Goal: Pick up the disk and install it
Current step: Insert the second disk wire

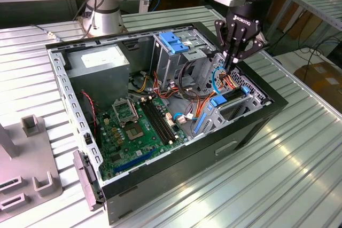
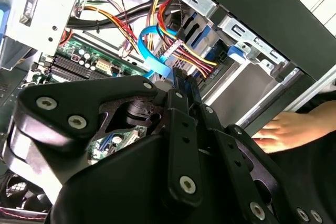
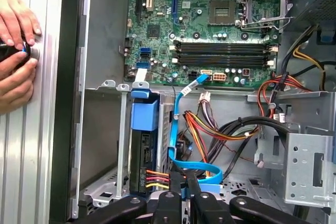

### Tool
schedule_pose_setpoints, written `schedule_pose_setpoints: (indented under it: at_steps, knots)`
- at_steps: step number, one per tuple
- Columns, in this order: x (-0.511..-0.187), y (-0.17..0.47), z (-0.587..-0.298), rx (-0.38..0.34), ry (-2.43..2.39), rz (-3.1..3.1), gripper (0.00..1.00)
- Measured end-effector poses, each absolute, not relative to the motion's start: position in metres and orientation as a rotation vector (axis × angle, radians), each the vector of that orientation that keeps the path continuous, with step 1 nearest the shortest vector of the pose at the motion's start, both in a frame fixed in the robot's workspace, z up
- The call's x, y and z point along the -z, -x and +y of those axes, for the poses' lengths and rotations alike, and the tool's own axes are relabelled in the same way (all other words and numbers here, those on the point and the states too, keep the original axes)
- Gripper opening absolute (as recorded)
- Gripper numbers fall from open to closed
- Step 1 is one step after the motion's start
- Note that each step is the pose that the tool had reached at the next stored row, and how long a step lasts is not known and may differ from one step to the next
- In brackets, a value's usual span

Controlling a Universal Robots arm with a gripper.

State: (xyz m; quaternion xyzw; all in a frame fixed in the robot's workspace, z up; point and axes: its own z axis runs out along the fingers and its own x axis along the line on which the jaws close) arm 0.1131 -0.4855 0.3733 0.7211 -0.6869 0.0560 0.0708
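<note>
Gripper (image 1: 233, 67) (fingers seemingly together) just beside the slotted disk (image 1: 231, 99)

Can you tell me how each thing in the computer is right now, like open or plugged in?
Black computer case: side open.
Silver-grey disk with blue rails: standing in its bay, cables plugged.
Black gripper: shut, above the cables.
Flat blue cable: plugged into the green motherboard.

Lighting's bright and even from overhead, with streaky glare on the ribbed metal counter (image 1: 278, 153), soft shadows inside the computer case (image 1: 251, 126), and in the second wrist view the black gripper (image 2: 181, 85) up close looks soft while the cables (image 2: 178, 51) behind stay sharp.
</note>
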Motion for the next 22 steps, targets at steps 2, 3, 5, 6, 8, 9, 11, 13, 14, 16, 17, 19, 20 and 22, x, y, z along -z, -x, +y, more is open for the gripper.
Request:
schedule_pose_setpoints:
  at_steps: [2,3,5,6,8,9,11,13,14,16,17,19,20,22]
  knots:
    - [-0.373,-0.113,-0.489,-0.145,-2.182,-2.078,0.16]
    - [-0.373,-0.113,-0.491,-0.136,-2.187,-2.083,0.16]
    - [-0.373,-0.113,-0.496,-0.117,-2.198,-2.092,0.16]
    - [-0.373,-0.113,-0.498,-0.111,-2.201,-2.096,0.16]
    - [-0.372,-0.113,-0.503,-0.102,-2.206,-2.1,0.16]
    - [-0.372,-0.113,-0.506,-0.097,-2.209,-2.102,0.16]
    - [-0.372,-0.113,-0.512,-0.088,-2.214,-2.107,0.16]
    - [-0.372,-0.112,-0.521,-0.081,-2.218,-2.11,0.16]
    - [-0.372,-0.112,-0.523,-0.08,-2.218,-2.11,0.16]
    - [-0.371,-0.112,-0.528,-0.08,-2.218,-2.111,0.16]
    - [-0.371,-0.112,-0.529,-0.08,-2.218,-2.11,0.16]
    - [-0.371,-0.112,-0.53,-0.08,-2.218,-2.111,0.16]
    - [-0.371,-0.112,-0.53,-0.08,-2.218,-2.111,0.16]
    - [-0.371,-0.112,-0.53,-0.08,-2.218,-2.11,0.16]
